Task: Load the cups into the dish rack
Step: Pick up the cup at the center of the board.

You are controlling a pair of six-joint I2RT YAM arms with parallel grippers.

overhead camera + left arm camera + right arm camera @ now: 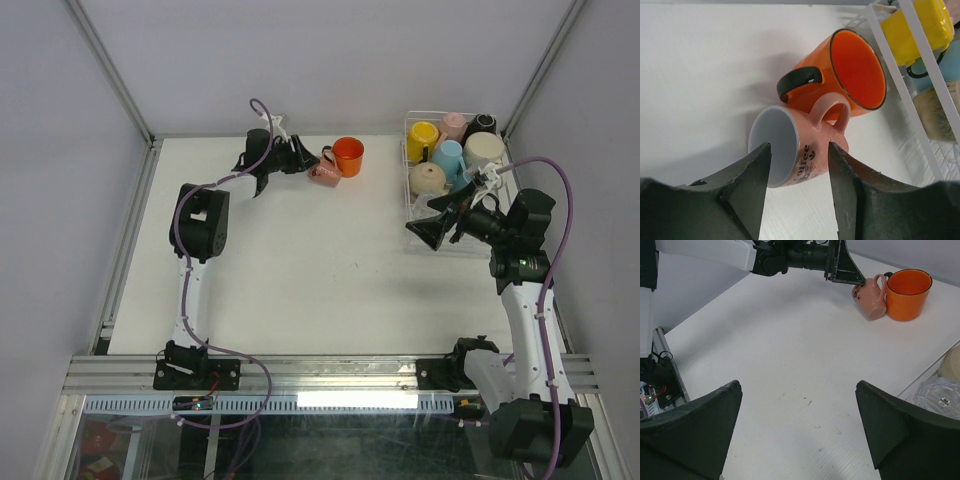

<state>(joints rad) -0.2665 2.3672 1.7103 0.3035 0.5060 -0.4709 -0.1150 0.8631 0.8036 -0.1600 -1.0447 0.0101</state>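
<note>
A pink mug point(795, 150) lies on its side at the back of the table point(300, 260), touching an upright orange mug point(840, 75). Both also show in the top view, pink point(325, 172) and orange point(348, 157). My left gripper point(799, 146) is open, its jaws either side of the pink mug's rim, not closed on it. The white dish rack point(410, 190) at the back right holds several mugs: yellow point(422, 135), pink point(453, 125), black point(484, 124), beige point(483, 150), blue point(449, 158). My right gripper point(435, 228) is open and empty by the rack's near left corner.
The right wrist view shows a clear glass tumbler point(940, 397) inside the rack, the rack's rim point(920, 377), and the left arm point(805, 257) reaching to the two mugs. Grey walls and a metal frame point(125, 230) enclose the table.
</note>
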